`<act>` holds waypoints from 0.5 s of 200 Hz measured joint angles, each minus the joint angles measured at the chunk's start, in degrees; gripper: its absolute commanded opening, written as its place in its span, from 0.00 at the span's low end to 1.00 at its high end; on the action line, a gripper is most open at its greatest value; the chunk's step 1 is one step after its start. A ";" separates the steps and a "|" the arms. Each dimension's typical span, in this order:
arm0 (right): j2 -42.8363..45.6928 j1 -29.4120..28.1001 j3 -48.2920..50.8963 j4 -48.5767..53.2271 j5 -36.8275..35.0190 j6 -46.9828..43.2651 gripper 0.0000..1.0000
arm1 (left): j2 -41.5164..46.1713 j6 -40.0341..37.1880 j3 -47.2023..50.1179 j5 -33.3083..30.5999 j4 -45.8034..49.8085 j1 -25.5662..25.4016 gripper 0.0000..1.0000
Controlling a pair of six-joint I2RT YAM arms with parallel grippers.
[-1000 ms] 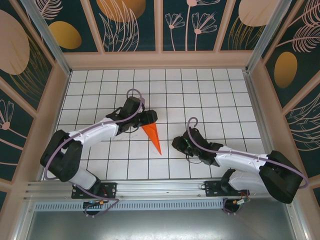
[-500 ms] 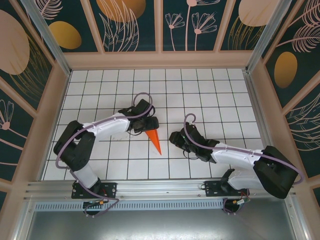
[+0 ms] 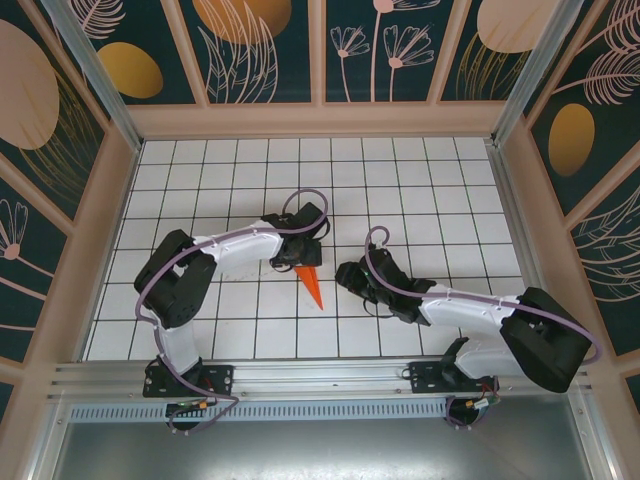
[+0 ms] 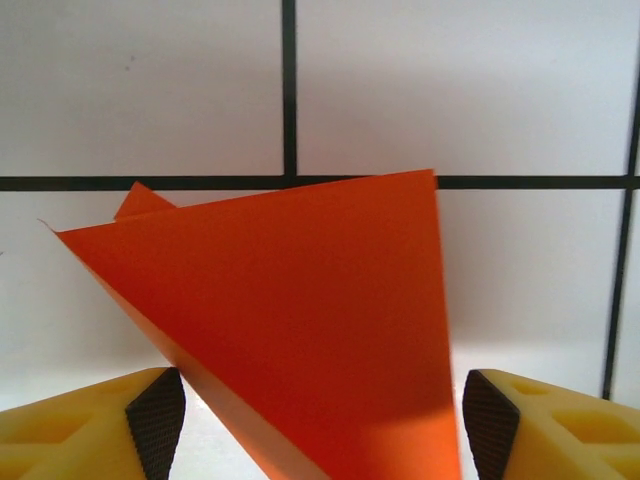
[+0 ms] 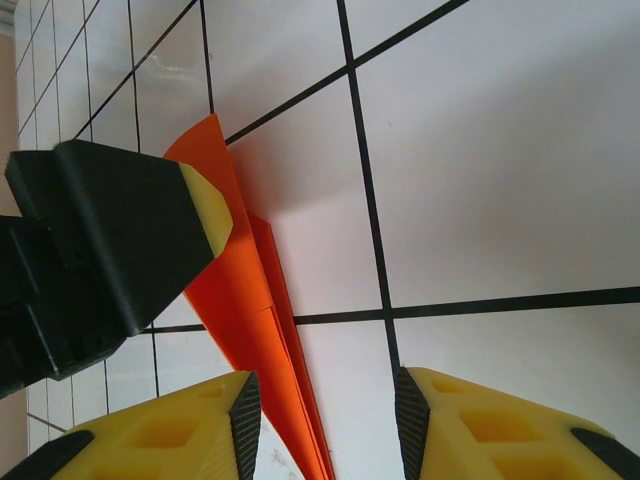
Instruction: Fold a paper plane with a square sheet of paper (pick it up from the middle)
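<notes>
Paper plane (image 3: 313,285) lies nose toward five o'clock in your top view; your left gripper (image 4: 320,430) straddles its broad tail, jaws wide, apparently not pinching; right gripper (image 5: 322,425), half open and empty, sits nearer the nose, at three o'clock.

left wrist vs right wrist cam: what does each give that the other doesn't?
Left wrist: the folded orange paper dart's broad face, spanning the gap of the open left end effector. Right wrist: the dart's stacked fold edges, a left end effector finger overlapping it, and the open right end effector. Both: the dart on the white tiled table.
</notes>
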State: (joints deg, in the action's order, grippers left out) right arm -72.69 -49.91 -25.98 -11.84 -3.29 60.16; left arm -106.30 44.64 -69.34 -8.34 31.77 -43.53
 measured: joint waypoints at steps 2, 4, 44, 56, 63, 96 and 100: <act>0.00 0.00 0.00 0.00 0.07 0.00 0.43 | -0.07 -0.07 0.00 -0.11 0.15 0.00 0.75; -0.02 0.00 0.00 0.00 0.11 0.00 0.43 | -0.11 -0.09 0.00 -0.15 0.22 0.00 0.74; -0.02 0.00 0.00 -0.02 0.28 0.22 0.43 | -0.26 -1.11 0.00 -1.42 1.51 0.00 0.63; -0.02 0.00 0.00 -0.04 0.35 0.22 0.44 | -0.20 -1.18 0.00 -1.62 1.51 0.00 0.58; -0.07 0.00 0.00 -0.20 0.42 0.20 0.44 | -0.04 -1.29 0.09 -1.77 1.49 0.00 0.54; -1.44 0.00 -0.02 -2.14 1.92 0.04 0.44 | 4.59 -0.74 4.35 -2.69 -0.17 0.00 0.36; -1.73 0.00 -0.04 -2.29 2.14 -0.07 0.44 | 5.62 -0.59 5.27 -2.75 -0.57 0.00 0.34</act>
State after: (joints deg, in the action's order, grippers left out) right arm -74.41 -49.91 -26.02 -14.13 -1.15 60.10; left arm -100.68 44.05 -64.07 -11.09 31.20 -43.53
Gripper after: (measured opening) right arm 0.435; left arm 0.401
